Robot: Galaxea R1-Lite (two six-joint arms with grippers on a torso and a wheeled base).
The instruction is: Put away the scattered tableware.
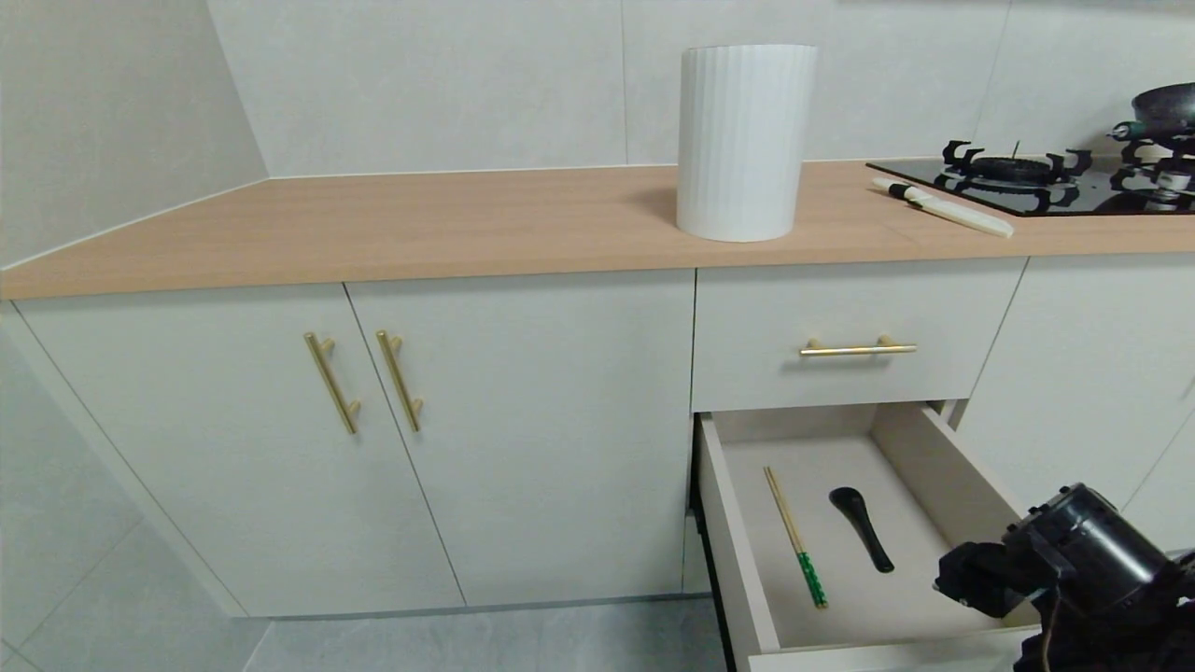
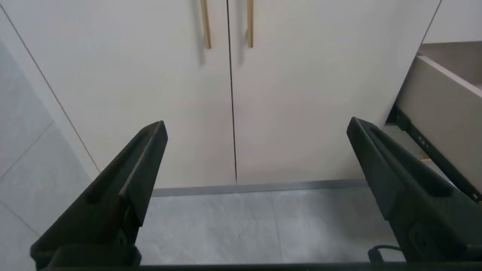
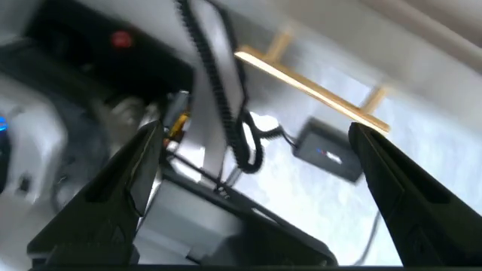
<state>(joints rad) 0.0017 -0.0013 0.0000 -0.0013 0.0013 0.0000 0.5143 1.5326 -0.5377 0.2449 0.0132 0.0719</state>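
Drawer (image 1: 738,523) pulled out below the tabletop (image 1: 420,224), open so that tableware can be laid inside: chopsticks (image 1: 795,537) and a black spoon (image 1: 861,527) lie side by side, apart, on its floor. A pale knife (image 1: 943,207) lies on the tabletop beside the stove (image 1: 1018,182), judged the piece not yet stowed. Right gripper (image 3: 254,132), fingers apart and empty, at the drawer's front corner; left gripper (image 2: 254,128), fingers apart and empty, low before the closed cabinet doors (image 2: 301,90), clear of the work
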